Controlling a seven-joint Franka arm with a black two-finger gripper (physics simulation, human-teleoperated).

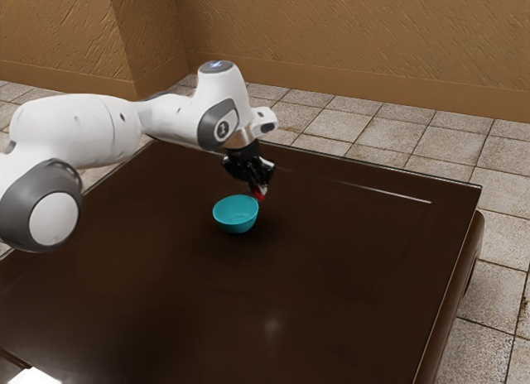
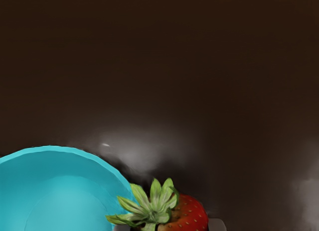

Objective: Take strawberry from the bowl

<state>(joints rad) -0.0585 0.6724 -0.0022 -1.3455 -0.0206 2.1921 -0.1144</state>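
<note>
1. Grasping the red strawberry with green leaves (image 2: 192, 213), the black two-finger end effector (image 1: 257, 191) has one fingertip against each side of the fruit, as seen in the wrist view. Condition of the grip: closed on the item.
2. Location of the strawberry: outside the bowl's hollow, next to its rim, at the side toward the exterior view's right. In the wrist view the leaf tips overlap the rim; whether they touch it cannot be determined.
3. Elevation: the fruit hangs at the fingertips, above the counter. The exact clearance cannot be read.
4. Turquoise round bowl with a smooth finish (image 1: 236, 213): standing upright on the dark brown, glossy-topped counter (image 1: 331, 309), its opening facing up. The inner wall and part of the inner base are visible in the wrist view.
5. White jointed robot arm with grey joint covers (image 1: 79, 132): enters at the exterior view's left and extends over the counter, its hand pointing downward near the bowl.
6. Surroundings: beige square-tiled floor (image 1: 497, 235) around the counter, and a tan textured wall (image 1: 331, 36) behind it. A thin pale streak of light lies across the counter's far part, toward the exterior view's right.
</note>
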